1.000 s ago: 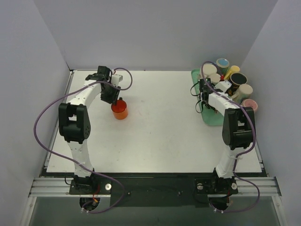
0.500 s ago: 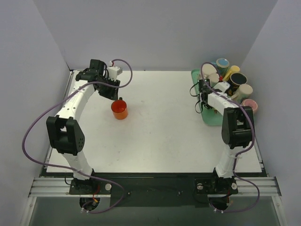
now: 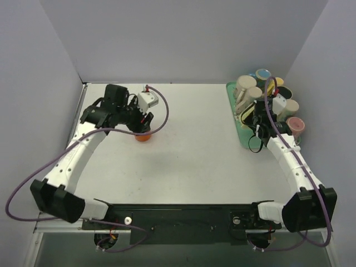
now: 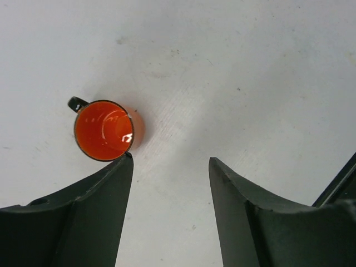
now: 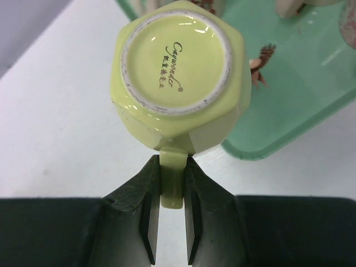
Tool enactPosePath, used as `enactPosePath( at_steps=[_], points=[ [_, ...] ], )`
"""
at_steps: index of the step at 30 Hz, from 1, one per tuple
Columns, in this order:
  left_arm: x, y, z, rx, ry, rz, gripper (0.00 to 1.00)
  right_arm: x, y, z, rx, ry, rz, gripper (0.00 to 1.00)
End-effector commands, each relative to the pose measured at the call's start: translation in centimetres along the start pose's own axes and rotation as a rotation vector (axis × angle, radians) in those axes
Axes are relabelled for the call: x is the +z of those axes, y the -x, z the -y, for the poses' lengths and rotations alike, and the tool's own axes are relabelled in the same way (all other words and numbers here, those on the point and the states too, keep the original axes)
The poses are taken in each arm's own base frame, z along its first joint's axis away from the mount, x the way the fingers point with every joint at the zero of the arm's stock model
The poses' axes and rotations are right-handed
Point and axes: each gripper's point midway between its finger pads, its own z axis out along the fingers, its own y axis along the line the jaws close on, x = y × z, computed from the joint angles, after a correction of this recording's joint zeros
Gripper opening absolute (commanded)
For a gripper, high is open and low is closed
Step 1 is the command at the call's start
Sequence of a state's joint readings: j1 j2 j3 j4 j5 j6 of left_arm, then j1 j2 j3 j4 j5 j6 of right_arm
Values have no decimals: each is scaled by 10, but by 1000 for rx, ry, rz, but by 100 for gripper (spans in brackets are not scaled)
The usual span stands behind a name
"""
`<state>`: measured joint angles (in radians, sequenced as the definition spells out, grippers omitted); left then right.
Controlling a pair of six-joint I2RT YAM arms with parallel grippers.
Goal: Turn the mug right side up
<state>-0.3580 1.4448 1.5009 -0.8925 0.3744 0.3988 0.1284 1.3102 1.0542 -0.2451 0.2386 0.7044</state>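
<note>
As the right claw (image 5: 171,183) pressed in on the handle (image 5: 171,192) of the pale yellow-green glazed faceted mug (image 5: 175,61), you had your grip. Both jaws sat flat against the handle's sides, pinching it and nothing else. The mug hung base-first toward the wrist camera, so it was upside down, sitting over the near corner of the mint-green plastic tray (image 5: 289,105) where it meets the white table (image 5: 61,128). Whether its rim was resting on anything, I couldn't tell from that angle.

By my reading, the step in hand was the pick-up, just secured. The flip itself was not yet done. Your next move called for lifting clear of the tray lip, rolling the wrist half a turn and setting the mug down on open table. Mind the narrow hold, since a mug held by its handle could swing.

Over on the other side, your left claw (image 4: 171,159) stood spread and empty above the small orange mug (image 4: 104,129), which was already mouth-up on the table.

Writing on the base was a cursive brand, something like "Cayender" but not crisp enough to be sure. The small row of characters beneath was too small to read.
</note>
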Motion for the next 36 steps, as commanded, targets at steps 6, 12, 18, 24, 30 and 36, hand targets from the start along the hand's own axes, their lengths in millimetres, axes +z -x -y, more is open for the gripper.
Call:
enactPosePath(
  at_steps=[6, 12, 18, 24, 30, 36],
  points=[
    [-129, 48, -3, 649, 310, 252, 75, -124, 11, -104, -48, 520, 18, 0],
    [-206, 71, -7, 1246, 712, 292, 76, -209, -1, -171, -37, 841, -40, 0],
    [-207, 90, 47, 1504, 823, 687, 79, -276, -12, -212, 52, 1082, -47, 0],
    [-187, 78, 73, 1704, 937, 867, 78, -323, -25, -241, 93, 1214, -73, 0],
    [-186, 80, 74, 1718, 1017, 907, 78, -354, -34, -260, 113, 1307, -86, 0],
    [-175, 75, 76, 1727, 985, 907, 77, -365, -56, -284, 99, 1357, -131, 0]
  ],
)
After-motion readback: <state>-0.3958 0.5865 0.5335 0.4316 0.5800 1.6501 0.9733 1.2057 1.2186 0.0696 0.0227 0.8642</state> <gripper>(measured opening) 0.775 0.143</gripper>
